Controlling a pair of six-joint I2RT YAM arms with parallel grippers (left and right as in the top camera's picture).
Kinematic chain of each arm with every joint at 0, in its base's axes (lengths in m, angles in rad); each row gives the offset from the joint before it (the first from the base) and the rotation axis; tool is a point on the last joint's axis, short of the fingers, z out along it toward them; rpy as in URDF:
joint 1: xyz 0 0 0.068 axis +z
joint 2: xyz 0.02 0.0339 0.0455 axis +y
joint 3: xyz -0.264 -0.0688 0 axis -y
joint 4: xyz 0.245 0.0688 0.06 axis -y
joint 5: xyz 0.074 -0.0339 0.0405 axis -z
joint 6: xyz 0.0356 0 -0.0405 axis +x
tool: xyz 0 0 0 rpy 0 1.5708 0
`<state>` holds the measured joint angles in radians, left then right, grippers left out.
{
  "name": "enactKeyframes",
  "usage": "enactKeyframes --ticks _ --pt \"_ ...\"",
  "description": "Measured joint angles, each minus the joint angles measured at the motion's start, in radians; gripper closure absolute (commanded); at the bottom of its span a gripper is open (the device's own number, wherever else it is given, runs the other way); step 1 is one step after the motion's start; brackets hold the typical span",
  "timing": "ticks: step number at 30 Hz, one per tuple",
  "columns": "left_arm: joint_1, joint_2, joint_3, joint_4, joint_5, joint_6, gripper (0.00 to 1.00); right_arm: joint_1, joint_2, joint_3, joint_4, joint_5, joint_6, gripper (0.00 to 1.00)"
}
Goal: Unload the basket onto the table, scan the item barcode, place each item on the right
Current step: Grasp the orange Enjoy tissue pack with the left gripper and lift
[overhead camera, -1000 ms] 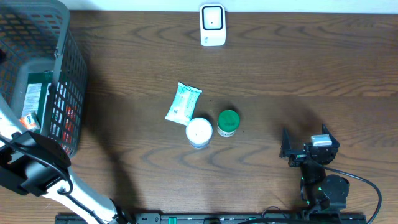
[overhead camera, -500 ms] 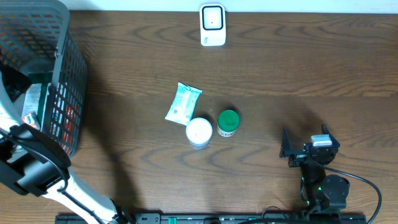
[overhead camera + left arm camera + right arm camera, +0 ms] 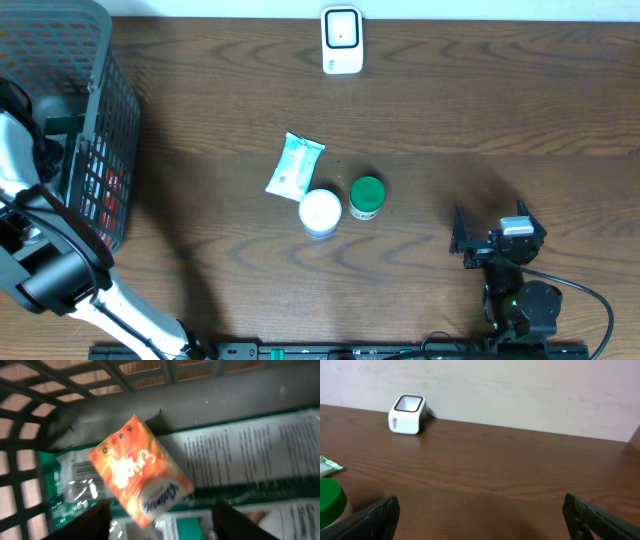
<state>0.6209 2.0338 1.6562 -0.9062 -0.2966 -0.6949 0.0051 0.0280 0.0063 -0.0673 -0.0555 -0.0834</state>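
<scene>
An orange snack packet (image 3: pixel 137 470) lies tilted on green and white packages (image 3: pixel 250 445) inside the grey basket (image 3: pixel 112 110). My left gripper (image 3: pixel 162 521) is down in the basket just short of the packet. Its dark fingers (image 3: pixel 87 522) stand wide on either side of the packet's lower corner, with gaps on both sides. The white barcode scanner (image 3: pixel 341 40) stands at the table's far edge and also shows in the right wrist view (image 3: pixel 407 407). My right gripper (image 3: pixel 480 515) rests open and empty near the front right (image 3: pixel 470 243).
On the table's middle lie a pale green wipes pack (image 3: pixel 294 165), a white-lidded jar (image 3: pixel 320 211) and a green-lidded jar (image 3: pixel 367 197). The basket's mesh walls (image 3: pixel 75 380) close in around the left gripper. A wall rises behind the scanner.
My left arm has pushed farther into the basket, down toward the packet, and its jaws have spread wider. The right arm has not moved.
</scene>
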Motion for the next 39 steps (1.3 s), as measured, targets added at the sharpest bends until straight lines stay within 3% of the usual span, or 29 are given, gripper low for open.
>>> enactKeyframes --ticks 12,24,30,39 --pt "0.0 -0.003 -0.176 0.244 -0.045 -0.043 0.34 0.0 0.0 0.0 0.0 0.0 0.0 0.01" --pt "0.0 -0.034 -0.19 0.26 -0.043 -0.004 0.32 0.0 0.0 0.0 0.0 0.0 0.0 0.01" --pt "0.002 -0.151 -0.19 0.259 -0.038 -0.004 0.31 0.0 0.0 0.0 0.0 0.0 0.0 0.01" --pt "0.006 -0.175 -0.19 0.225 -0.038 -0.13 0.17 0.0 0.0 0.0 0.0 0.0 0.0 0.01"
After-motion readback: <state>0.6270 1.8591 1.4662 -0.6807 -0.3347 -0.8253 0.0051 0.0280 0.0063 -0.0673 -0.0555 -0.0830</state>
